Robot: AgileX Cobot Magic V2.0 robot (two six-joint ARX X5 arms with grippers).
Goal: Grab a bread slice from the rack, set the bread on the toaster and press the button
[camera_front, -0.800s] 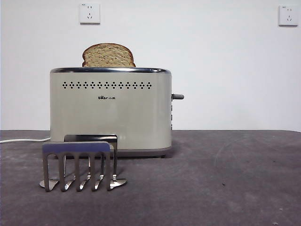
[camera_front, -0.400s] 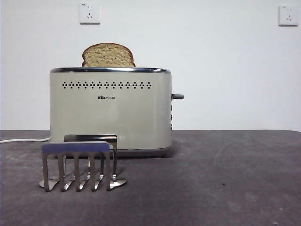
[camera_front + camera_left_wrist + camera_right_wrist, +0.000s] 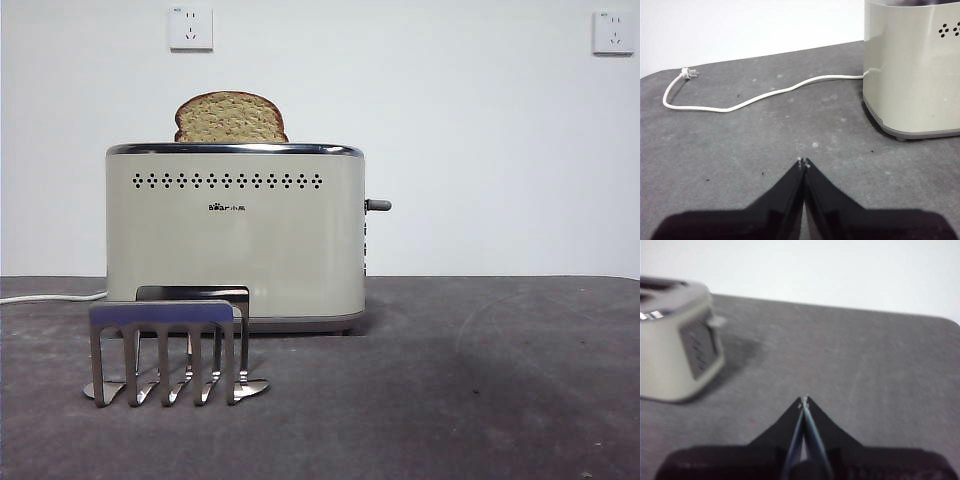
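We judge the first two steps done: the slice of bread [image 3: 231,117] stands upright in the toaster [image 3: 235,235], its domed top showing above the chrome rim, and the rack [image 3: 170,350] just in front of the toaster holds nothing. What seems left is the button [image 3: 378,205], the small grey lever sticking out of the toaster's narrow end, apparently not yet pressed. Neither arm shows in the front view. The left wrist view shows the white cord [image 3: 755,95] trailing from the toaster, unplugged; the left gripper [image 3: 803,162] has its jaws closed, empty. The right gripper [image 3: 803,401], jaws likewise together, hangs well apart from the toaster's lever end.
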